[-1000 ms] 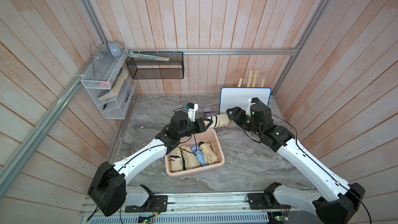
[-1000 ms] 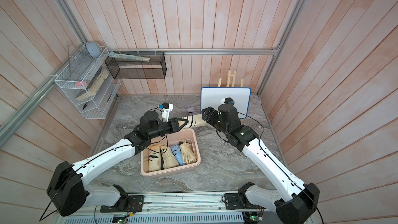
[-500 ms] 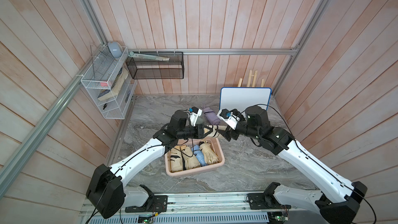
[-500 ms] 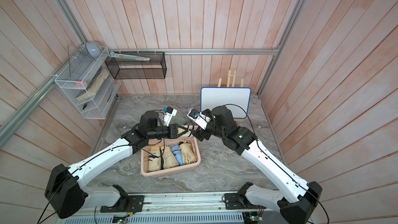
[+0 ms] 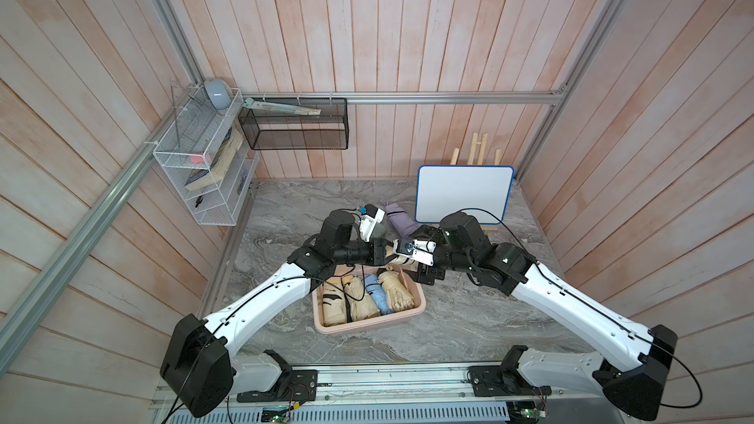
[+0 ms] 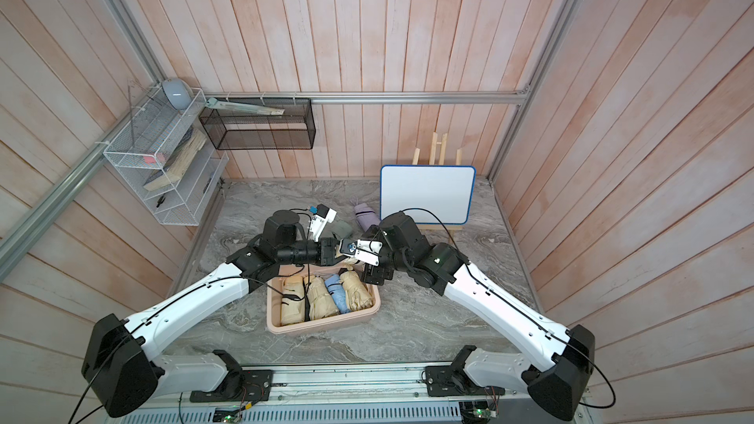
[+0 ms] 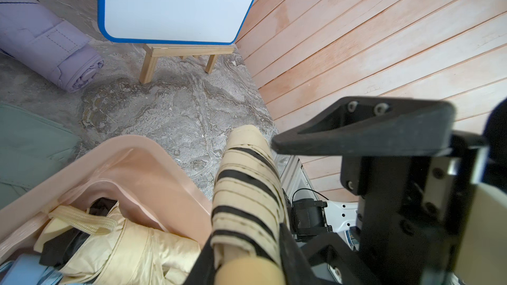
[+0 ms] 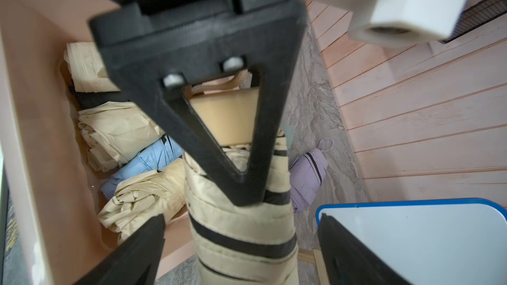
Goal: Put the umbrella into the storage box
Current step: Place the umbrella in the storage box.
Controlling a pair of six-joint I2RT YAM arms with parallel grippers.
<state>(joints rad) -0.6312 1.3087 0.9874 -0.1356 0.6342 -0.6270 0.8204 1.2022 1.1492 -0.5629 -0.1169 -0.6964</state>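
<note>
Umbrella (image 7: pixel 247 196) is up in the air: cream with black stripes, folded tight, with a tan handle at one end. Left end effector (image 7: pixel 247 259) is clamped on that handle end, carrying it above the far rim of the storage box (image 5: pixel 367 326). Right end effector (image 8: pixel 241 216) has its jaws spread wide either side of the canopy end, gripping nothing. I'd say it's moving in to grip the umbrella too. Four folded umbrellas lie side by side in the box, so room looks tight.
</note>
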